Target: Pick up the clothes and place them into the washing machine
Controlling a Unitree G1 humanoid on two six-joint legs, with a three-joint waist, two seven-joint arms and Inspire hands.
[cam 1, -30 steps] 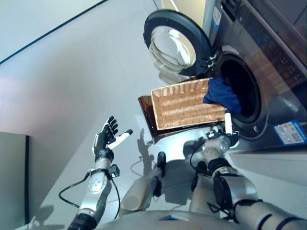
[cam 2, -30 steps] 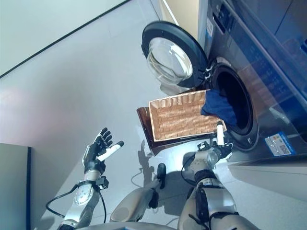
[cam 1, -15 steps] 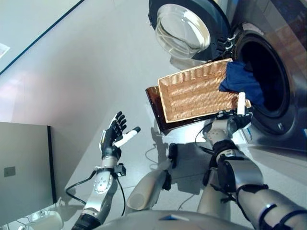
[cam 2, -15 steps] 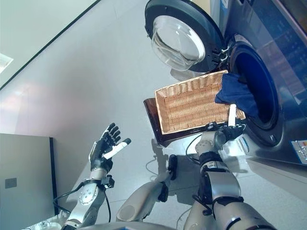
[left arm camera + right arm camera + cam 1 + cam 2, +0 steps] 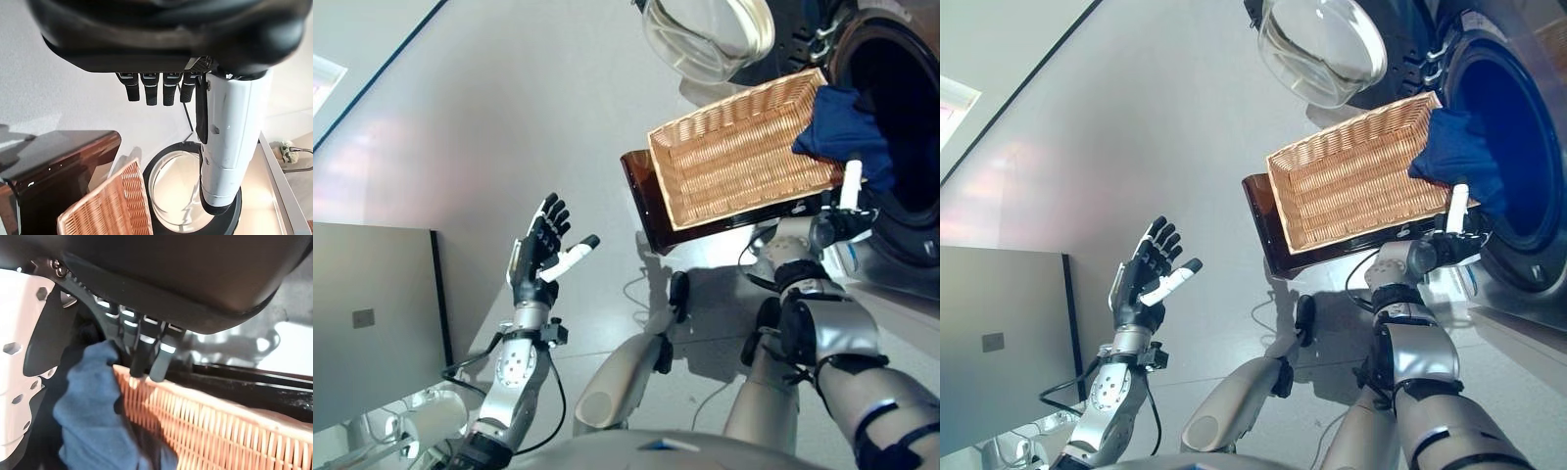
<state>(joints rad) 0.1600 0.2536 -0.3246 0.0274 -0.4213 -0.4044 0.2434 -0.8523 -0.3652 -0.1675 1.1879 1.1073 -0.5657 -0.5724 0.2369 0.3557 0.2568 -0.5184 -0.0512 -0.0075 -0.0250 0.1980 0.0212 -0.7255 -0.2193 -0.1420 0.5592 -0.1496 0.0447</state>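
A dark blue cloth point(image 5: 842, 125) hangs from the far end of the wicker basket point(image 5: 744, 147) into the washing machine's open drum point(image 5: 901, 117). The basket lies on the dark brown box point(image 5: 644, 201) and juts out toward the machine. My right hand point(image 5: 837, 223) is at the basket's near corner by the machine, thumb held out beside the blue cloth. In the right wrist view its fingers point(image 5: 142, 352) curl over the basket's rim point(image 5: 220, 431), right next to the blue cloth point(image 5: 93, 416). My left hand point(image 5: 540, 257) is raised and open, far left of the basket, holding nothing.
The machine's round glass door point(image 5: 710, 34) stands open behind the basket. A grey cabinet point(image 5: 372, 323) stands at the far left. Light grey floor point(image 5: 509, 117) lies between my left hand and the box.
The whole picture has shifted as the camera moved. My right hand stays at the basket's corner and my left hand stays raised and open. The blue cloth hangs as before.
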